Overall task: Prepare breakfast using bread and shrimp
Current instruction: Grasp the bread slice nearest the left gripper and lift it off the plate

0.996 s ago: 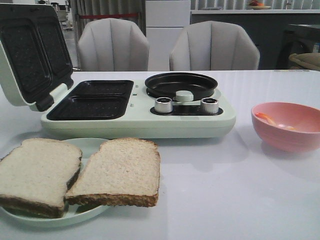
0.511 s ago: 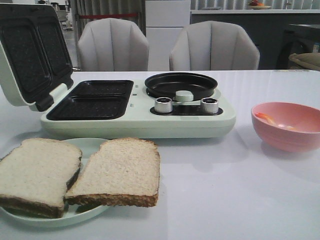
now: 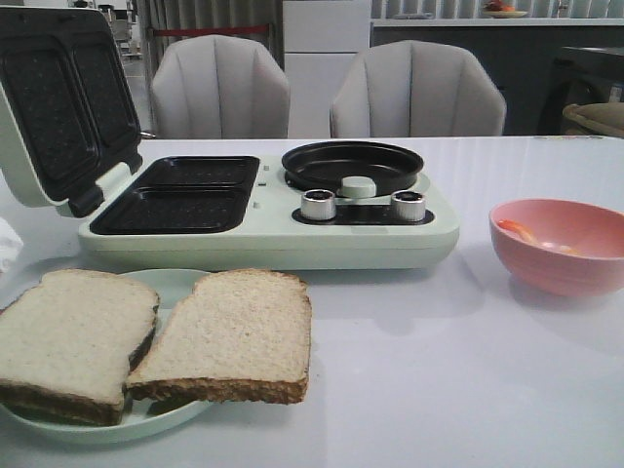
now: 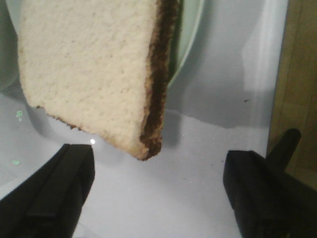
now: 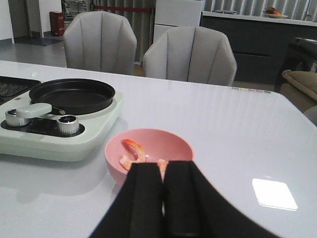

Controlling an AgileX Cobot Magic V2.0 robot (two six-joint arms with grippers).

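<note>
1. Two grey upholstered chairs stand behind the white table.
2. White cabinet between them, farther back.
3. Dark counter along the rear wall.

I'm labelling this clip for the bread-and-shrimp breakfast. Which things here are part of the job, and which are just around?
Part of the job:
bread on its plate
shrimp in the pink bowl
breakfast maker
left gripper, open
right gripper, shut

Just around:
two chairs

left tool spread wide, right tool closed
</note>
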